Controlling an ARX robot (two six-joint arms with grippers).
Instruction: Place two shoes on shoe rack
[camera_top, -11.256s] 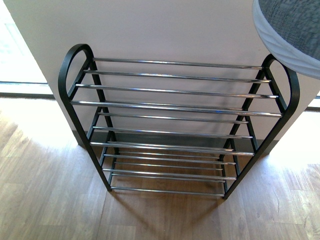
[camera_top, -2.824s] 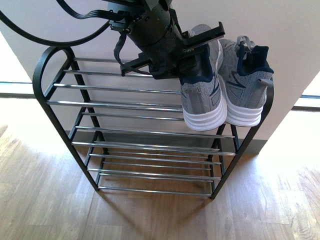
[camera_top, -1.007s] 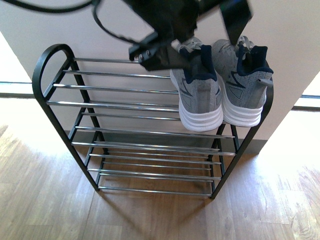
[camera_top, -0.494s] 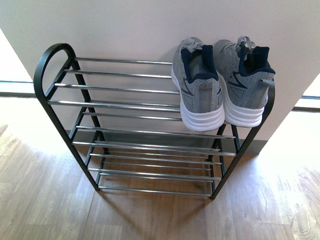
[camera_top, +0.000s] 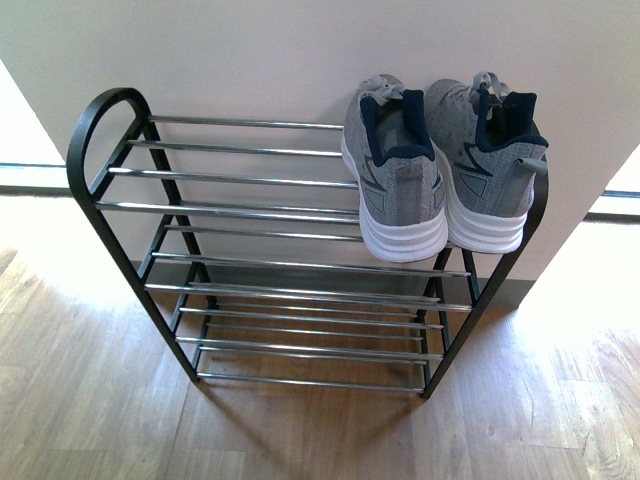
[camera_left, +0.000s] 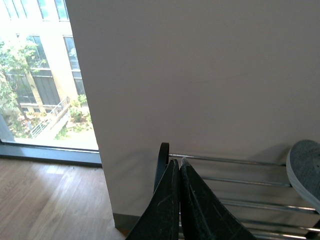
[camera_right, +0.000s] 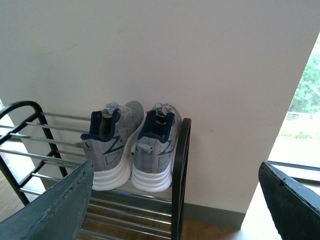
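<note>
Two grey knit shoes with white soles stand side by side on the top tier of the black shoe rack (camera_top: 112, 93), at its right end, heels toward me: one shoe (camera_top: 395, 185) to the left, the other (camera_top: 490, 170) against the right arch. Neither gripper shows in the front view. My right gripper (camera_right: 176, 165) is open and empty, set back from the two shoes (camera_right: 112, 145) (camera_right: 155, 147) and the rack's side arch (camera_right: 183, 150). My left gripper (camera_left: 175, 161) is shut on nothing, in front of the rack's left arch (camera_left: 162, 152); a grey shoe toe (camera_left: 305, 172) shows at the picture's edge.
A pale wall (camera_top: 300, 50) stands right behind the rack, with a dark baseboard (camera_top: 500, 292) at its foot. Wood floor (camera_top: 90, 400) spreads in front and to both sides. Windows (camera_left: 35, 75) open past the wall on either side. The lower tiers (camera_top: 310, 350) hold nothing.
The rack, bare eleven seconds ago, now holds both shoes. The dark arm that hung over the left shoe earlier has pulled up out of the front view; the shoes stayed put.
</note>
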